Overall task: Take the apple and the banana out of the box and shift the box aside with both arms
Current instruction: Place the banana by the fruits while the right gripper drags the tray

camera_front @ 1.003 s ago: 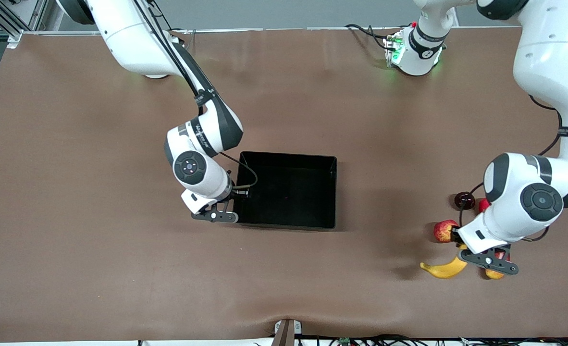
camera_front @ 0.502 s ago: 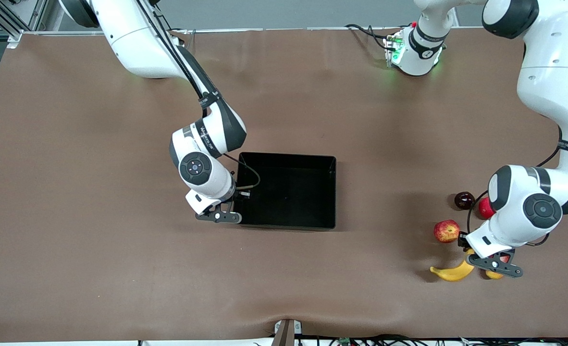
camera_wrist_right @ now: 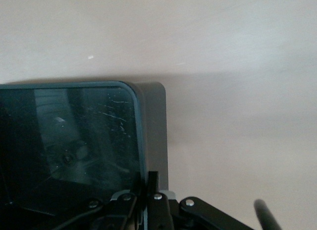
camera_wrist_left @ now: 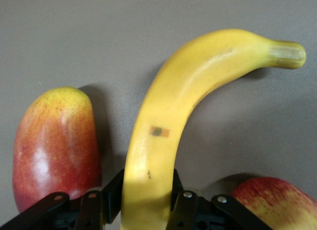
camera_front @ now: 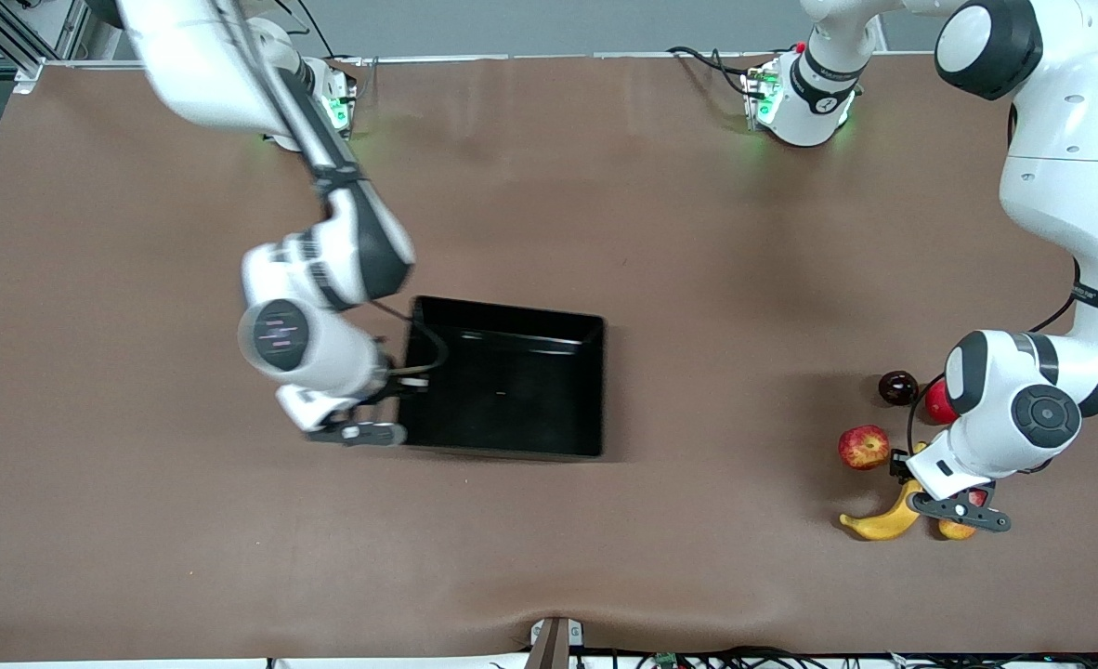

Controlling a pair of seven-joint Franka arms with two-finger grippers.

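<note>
Two arms are working at the brown counter [camera_front: 605,186] in the front view. The right tool [camera_front: 398,409] is clamping the wall of the black box [camera_front: 503,390] at that box's end toward the right arm's end of the counter; the box is sitting near the counter's middle. The left tool [camera_front: 925,488] is closed on the banana [camera_front: 879,525] at the left arm's end of the counter. The apple [camera_front: 864,446] is lying just beside the banana, farther from the front camera. A mango [camera_front: 956,530] is peeking out beside the banana, under the tool. A plain red fruit [camera_front: 936,401] and a dark round fruit [camera_front: 897,386] are lying farther still.

Left wrist view: the left tool [camera_wrist_left: 147,202] is pinching the banana [camera_wrist_left: 188,101] between both fingers [camera_wrist_left: 114,195], with the mango [camera_wrist_left: 54,145] and the apple [camera_wrist_left: 277,200] flanking it.

Right wrist view: the right tool [camera_wrist_right: 146,200] is gripping the box [camera_wrist_right: 74,141] rim, its fingers [camera_wrist_right: 158,210] nearly together across the thin wall.
</note>
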